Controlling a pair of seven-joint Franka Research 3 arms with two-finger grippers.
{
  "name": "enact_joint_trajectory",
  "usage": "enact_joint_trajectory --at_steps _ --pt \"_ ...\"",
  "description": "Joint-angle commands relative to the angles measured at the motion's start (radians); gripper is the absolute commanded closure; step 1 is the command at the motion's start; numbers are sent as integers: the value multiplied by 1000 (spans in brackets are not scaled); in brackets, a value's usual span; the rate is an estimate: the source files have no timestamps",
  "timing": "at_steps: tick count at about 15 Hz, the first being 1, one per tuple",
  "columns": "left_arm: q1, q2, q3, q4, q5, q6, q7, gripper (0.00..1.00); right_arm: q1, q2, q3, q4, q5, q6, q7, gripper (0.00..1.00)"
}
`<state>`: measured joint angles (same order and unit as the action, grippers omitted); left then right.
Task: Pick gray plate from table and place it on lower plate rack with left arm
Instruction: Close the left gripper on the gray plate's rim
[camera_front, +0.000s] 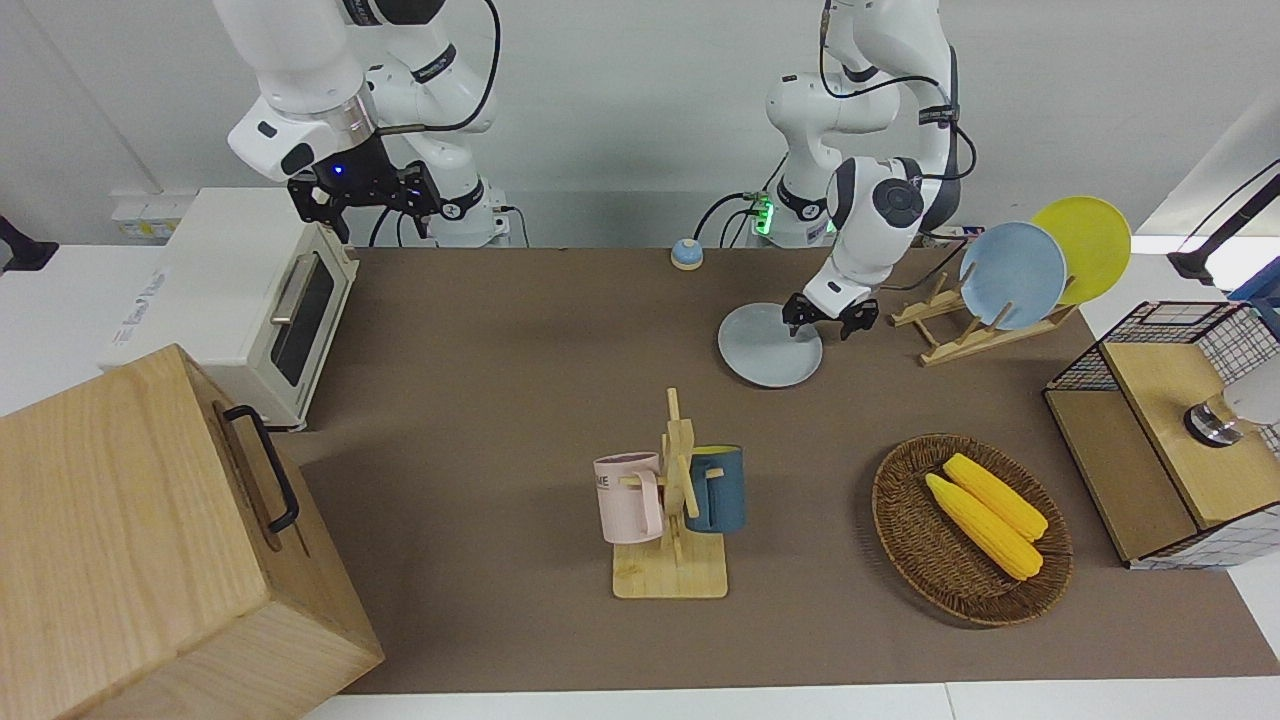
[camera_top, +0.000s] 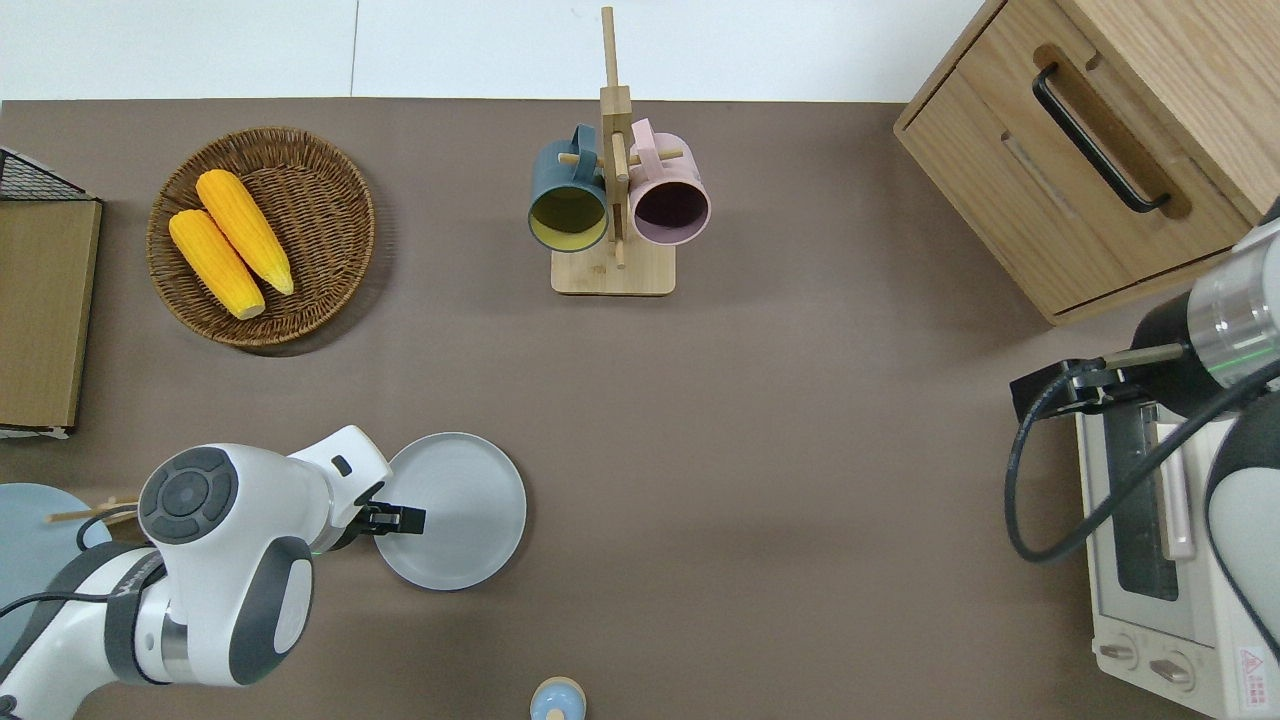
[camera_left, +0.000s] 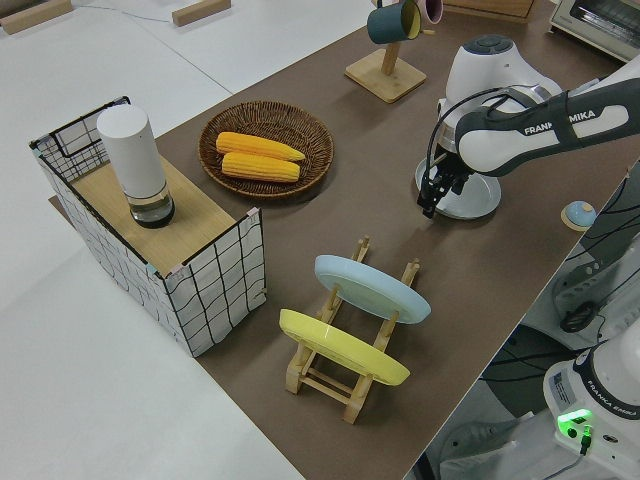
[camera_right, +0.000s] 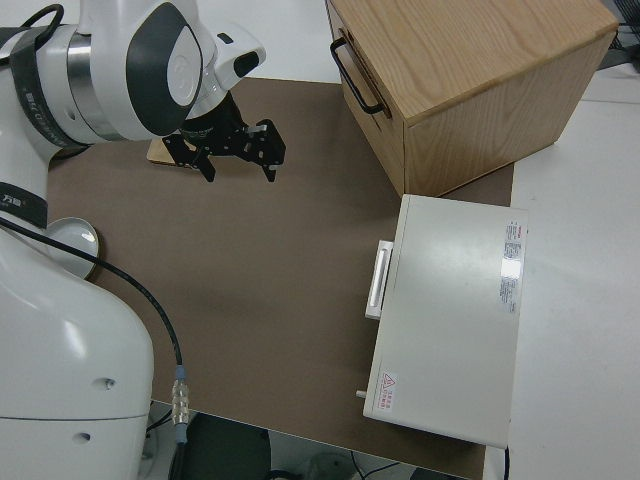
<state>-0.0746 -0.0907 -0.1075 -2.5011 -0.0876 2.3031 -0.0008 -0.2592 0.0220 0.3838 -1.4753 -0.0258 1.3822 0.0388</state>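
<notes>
Gray plate (camera_top: 455, 510) lies flat on the table (camera_top: 760, 480), near the edge closest to the robots, toward the left arm's end. Left gripper (camera_top: 398, 519), fingers apart, straddles its rim. Lower plate rack (camera_front: 975, 325) holds 2 plates. Right arm is parked.

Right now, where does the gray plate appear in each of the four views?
Front view: gray plate lies flat, with the plate rack beside it.
Overhead view: gray plate low in the picture, under the left gripper.
Left side view: gray plate, partly hidden by the arm.
Right side view: gray plate at the left edge, partly hidden.
Shared landmark: the mug stand.
</notes>
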Motion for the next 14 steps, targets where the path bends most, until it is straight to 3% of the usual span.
enact_joint_trajectory --at_steps 1,4,8,10,12,14 --pt "-13 0 6 -21 -14 27 -8 32 -23 -2 21 7 -6 -11 12 17" --pt "-14 5 6 -21 -15 30 -11 203 -23 -2 21 7 -6 -11 12 17" --pt "-19 12 6 -19 -23 44 -50 295 -23 -2 21 7 -6 -11 12 17" --pt "-19 17 6 -19 -23 49 -50 462 -23 -2 21 7 -6 -11 12 17" --pt "-19 16 8 -19 -23 49 -50 738 -23 -2 20 7 -6 -11 12 17" --pt "-19 16 8 -19 -23 49 -48 937 -23 -2 20 7 -6 -11 12 17"
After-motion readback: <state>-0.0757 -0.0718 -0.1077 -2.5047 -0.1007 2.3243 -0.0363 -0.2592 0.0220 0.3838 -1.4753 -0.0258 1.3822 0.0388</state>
